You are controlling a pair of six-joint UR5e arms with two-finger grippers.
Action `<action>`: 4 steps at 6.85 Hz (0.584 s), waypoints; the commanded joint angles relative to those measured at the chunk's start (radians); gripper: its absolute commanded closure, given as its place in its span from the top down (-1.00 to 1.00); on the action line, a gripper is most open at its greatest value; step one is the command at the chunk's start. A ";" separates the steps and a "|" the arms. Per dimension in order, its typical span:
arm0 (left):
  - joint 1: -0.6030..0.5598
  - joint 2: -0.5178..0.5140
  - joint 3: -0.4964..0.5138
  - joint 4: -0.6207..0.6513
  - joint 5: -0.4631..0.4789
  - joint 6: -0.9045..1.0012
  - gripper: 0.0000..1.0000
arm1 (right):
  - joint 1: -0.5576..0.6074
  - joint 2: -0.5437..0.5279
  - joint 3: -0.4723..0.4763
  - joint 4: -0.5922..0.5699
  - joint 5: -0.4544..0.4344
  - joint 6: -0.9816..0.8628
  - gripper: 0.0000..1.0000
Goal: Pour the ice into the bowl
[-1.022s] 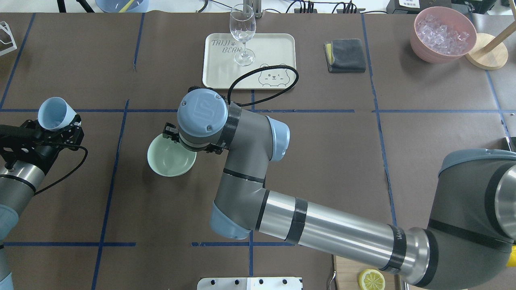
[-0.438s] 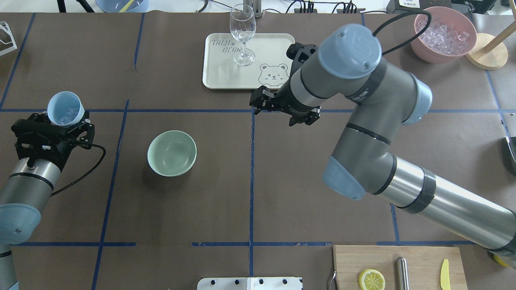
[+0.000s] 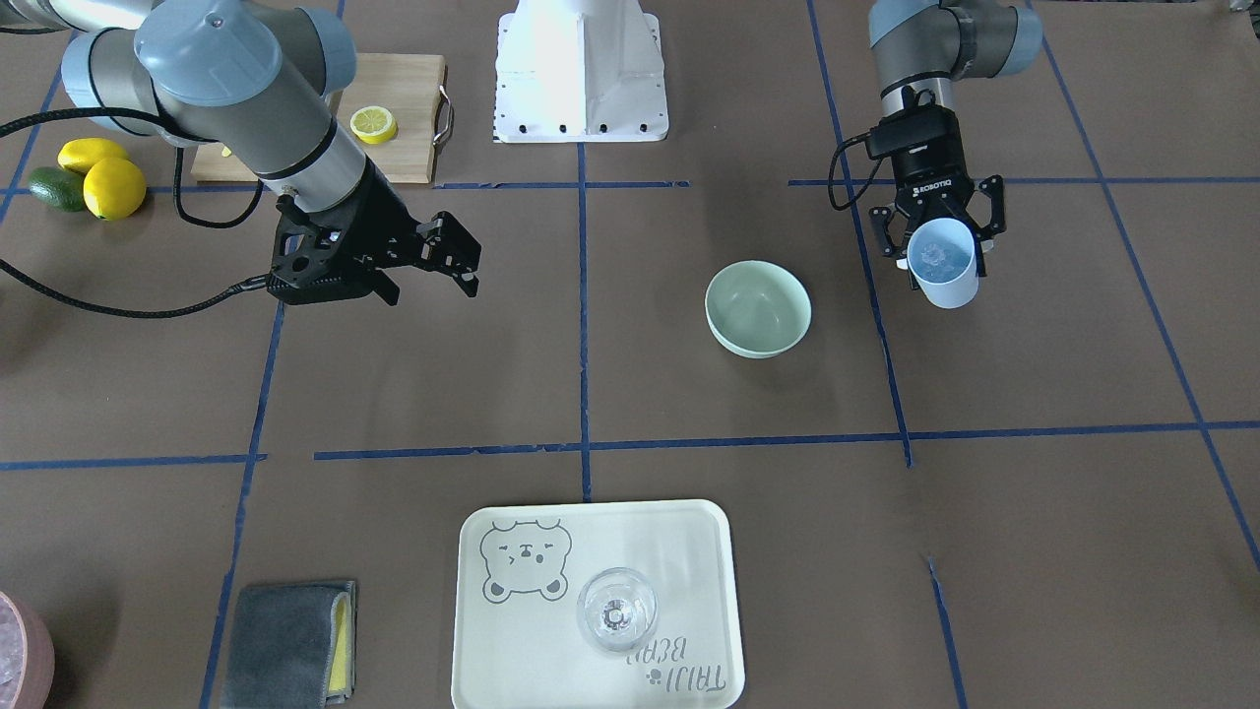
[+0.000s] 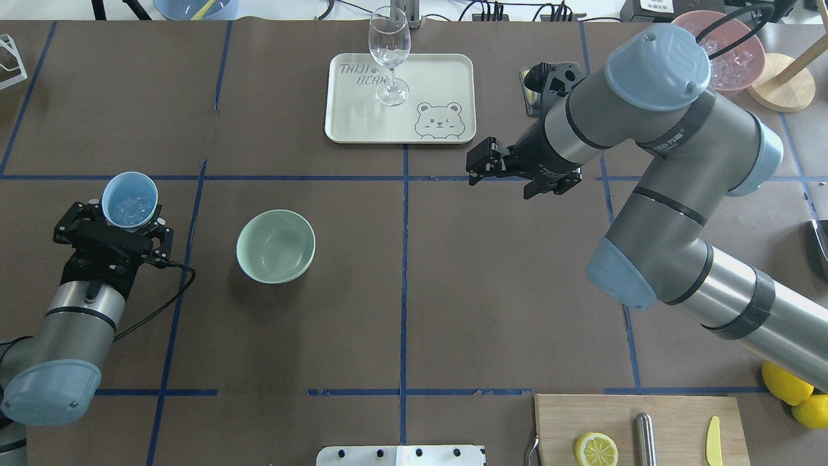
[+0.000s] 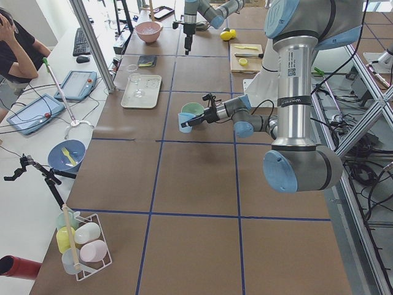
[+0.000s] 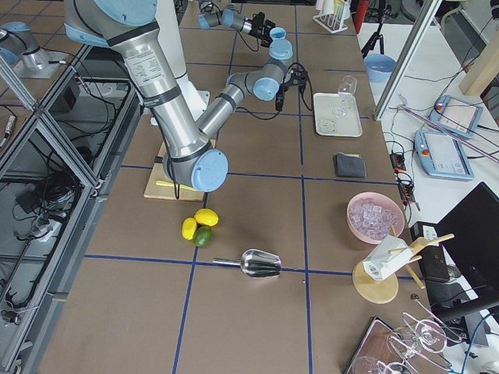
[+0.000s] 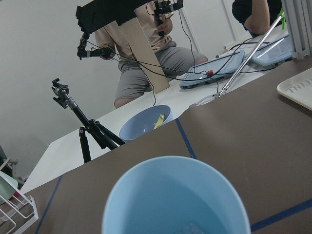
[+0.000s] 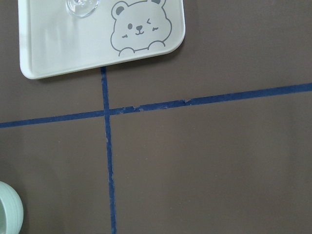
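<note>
The pale mint-green bowl (image 4: 275,246) (image 3: 758,307) stands empty on the brown table, left of centre in the overhead view. My left gripper (image 4: 129,217) (image 3: 940,241) is shut on a light blue cup (image 4: 130,199) (image 3: 945,266), held roughly upright to the left of the bowl and apart from it. The ice (image 4: 129,207) (image 3: 935,258) lies inside the cup. My right gripper (image 4: 477,171) (image 3: 463,258) is open and empty, above the table well to the right of the bowl. A sliver of the bowl (image 8: 7,212) shows in the right wrist view.
A cream tray (image 4: 446,77) with a wine glass (image 4: 389,55) stands at the back centre. A pink container of ice (image 4: 744,55) and a grey cloth (image 3: 285,640) are at the back right. A cutting board (image 4: 673,421) with a lemon slice (image 4: 596,448) is at the front right.
My right arm has swung away from the bowl to the right and back. My left gripper has carried the cup to the right, closer to the bowl, and turned it more upright.
</note>
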 commanded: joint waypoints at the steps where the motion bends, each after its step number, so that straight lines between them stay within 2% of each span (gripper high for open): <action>1: 0.026 -0.027 0.006 0.014 0.039 0.167 -1.00 | -0.003 -0.008 0.001 0.002 -0.004 0.006 1.00; 2: 0.041 -0.065 0.011 0.040 0.057 0.221 -1.00 | -0.006 -0.008 0.001 0.002 -0.004 0.010 1.00; 4: 0.062 -0.239 0.015 0.338 0.066 0.289 -1.00 | -0.013 -0.006 0.001 0.002 -0.006 0.014 1.00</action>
